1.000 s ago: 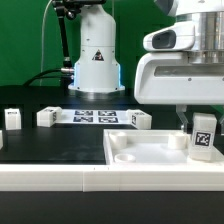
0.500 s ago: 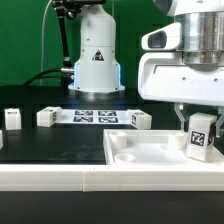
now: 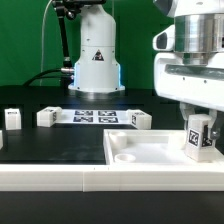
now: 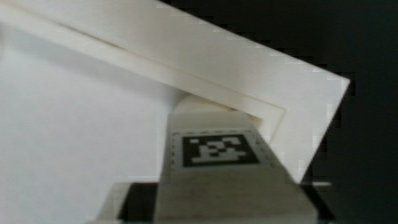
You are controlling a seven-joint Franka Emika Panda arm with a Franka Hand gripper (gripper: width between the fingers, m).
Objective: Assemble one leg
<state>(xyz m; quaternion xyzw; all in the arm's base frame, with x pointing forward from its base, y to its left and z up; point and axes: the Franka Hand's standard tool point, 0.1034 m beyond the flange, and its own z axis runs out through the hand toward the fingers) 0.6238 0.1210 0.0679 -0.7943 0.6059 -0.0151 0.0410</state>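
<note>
Gripper (image 3: 199, 122) clamps the leg (image 3: 199, 139) upright, tag outward, over the white panel (image 3: 150, 151) corner at the exterior view's right; you're probably screwing it into the recess.

In the exterior view, the end effector (image 3: 200, 128) was cut off at the 3 o'clock edge, its upper housing running out at 12 o'clock. The leg (image 3: 198, 138) it gripped was partly covered by the fingers, its tag too small to read. In the wrist view, the leg (image 4: 217, 160) was cropped toward 6 o'clock and the whole picture was blurred.
</note>
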